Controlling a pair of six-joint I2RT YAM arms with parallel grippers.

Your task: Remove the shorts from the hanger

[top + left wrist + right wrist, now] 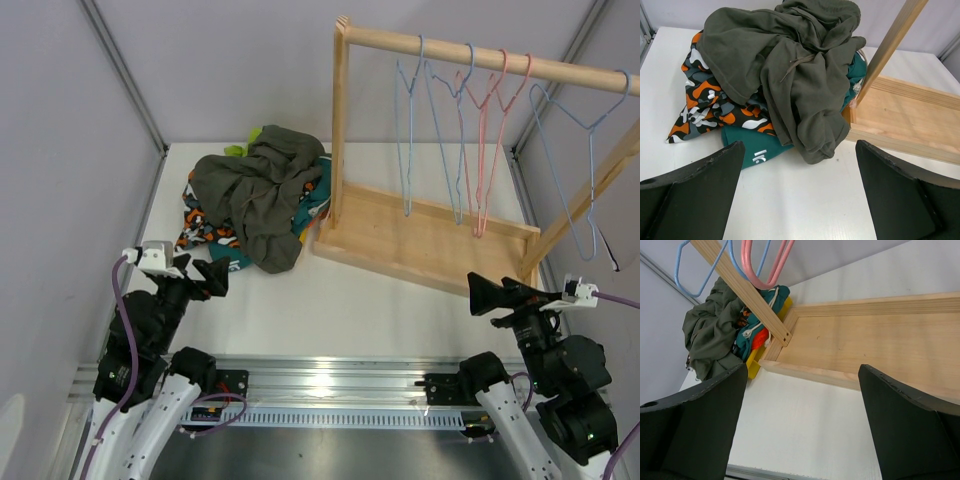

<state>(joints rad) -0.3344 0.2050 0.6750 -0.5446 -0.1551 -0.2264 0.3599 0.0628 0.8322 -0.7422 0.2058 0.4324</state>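
Observation:
The shorts lie in a pile on the table left of the wooden rack. The olive-grey pair [257, 195] is on top, over the camouflage pair [196, 230] and the dark teal pair [228, 259]; a bit of lime green [238, 150] shows at the back. The left wrist view shows the olive-grey [790, 65], camouflage [705, 105] and teal [752, 150] pairs. Orange-red fabric [759, 340] peeks out in the right wrist view. The hangers [452, 140] hang bare on the rail. My left gripper [215, 278] is open and empty, just short of the pile. My right gripper [490, 295] is open and empty before the rack base.
The wooden rack has a flat base [420, 235], an upright post [340, 120] beside the pile and a top rail [480, 57] with blue and pink wire hangers. A yellow rigid edge [754, 365] shows under the pile by the base corner. Grey walls enclose the table.

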